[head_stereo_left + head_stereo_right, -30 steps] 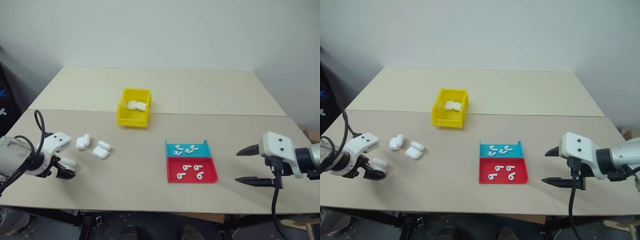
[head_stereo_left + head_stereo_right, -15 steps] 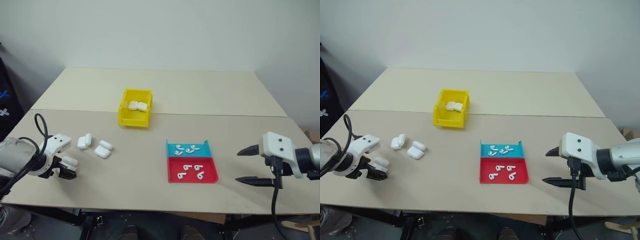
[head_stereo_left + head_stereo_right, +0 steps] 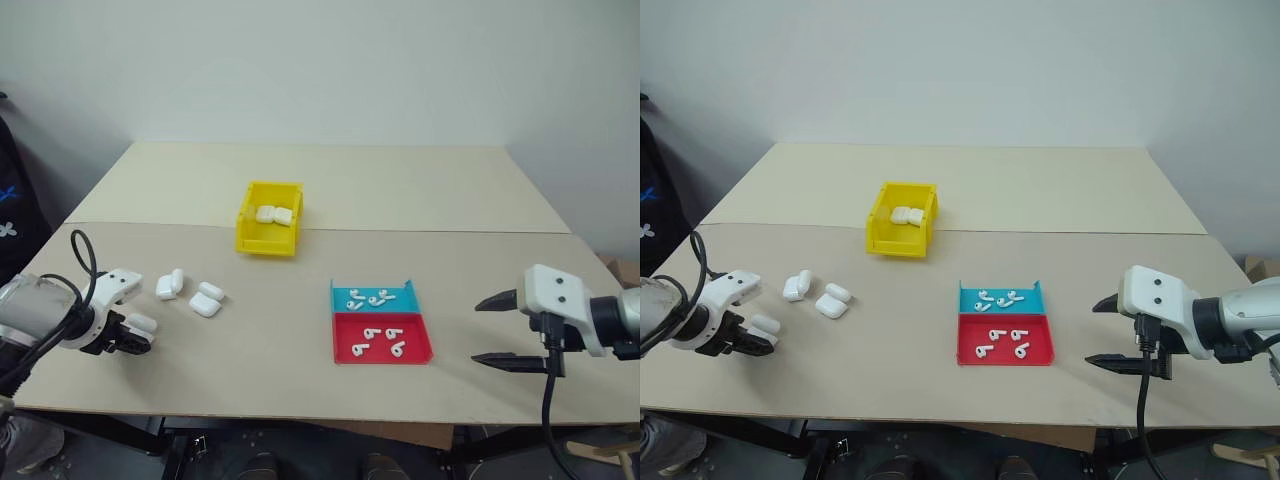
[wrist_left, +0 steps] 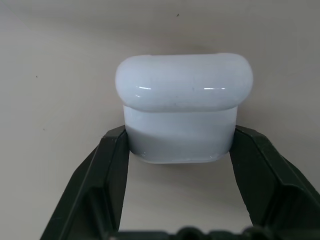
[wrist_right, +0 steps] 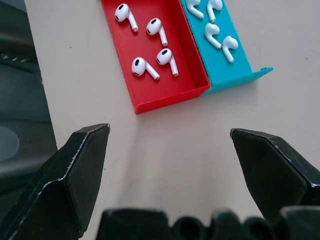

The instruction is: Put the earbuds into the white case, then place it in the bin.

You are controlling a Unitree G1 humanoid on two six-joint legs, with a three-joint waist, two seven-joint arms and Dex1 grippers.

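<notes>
My left gripper (image 3: 133, 336) is at the table's left front, pointing down and shut on a white case (image 3: 141, 322). In the left wrist view, the two fingers press the lower body of the case (image 4: 184, 107) from both sides as it rests on the table, lid open. Several earbuds (image 3: 381, 340) lie in the red-and-blue tray (image 3: 385, 359) at centre right. My right gripper (image 3: 477, 331) hovers open to the right of the tray, with nothing between its fingers. The yellow bin (image 3: 268, 238) stands further back, with two white cases (image 3: 273, 213) inside.
Two more white cases (image 3: 205, 300) lie loose on the table just right of my left gripper. The right wrist view looks down on the earbuds (image 5: 146, 67) in the tray's red half (image 5: 170, 97). The table's front edge is close to both grippers.
My left gripper's fingers, open around the white case before, have shut on it. The right arm has stayed still.
</notes>
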